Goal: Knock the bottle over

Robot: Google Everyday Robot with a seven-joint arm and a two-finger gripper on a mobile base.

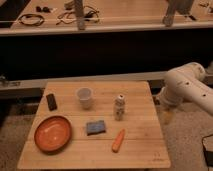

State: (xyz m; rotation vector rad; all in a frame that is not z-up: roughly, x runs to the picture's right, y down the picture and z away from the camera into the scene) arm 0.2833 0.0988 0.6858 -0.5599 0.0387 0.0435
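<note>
Wooden worktop (140, 150) carries the bottle (119, 107), which stands upright a little right of centre. A translucent cup (85, 97) stands near it on the left, not touching it. In front of the bottle lie a blue sponge (95, 127) and an orange carrot (118, 140). An orange plate (53, 134) sits at the front left, with a small black block (51, 102) behind it. The white arm (187, 87) comes in from the right. Its end effector (166, 116) hangs just beside the worktop's right edge, apart from the bottle, spread wide and holding nothing.
</note>
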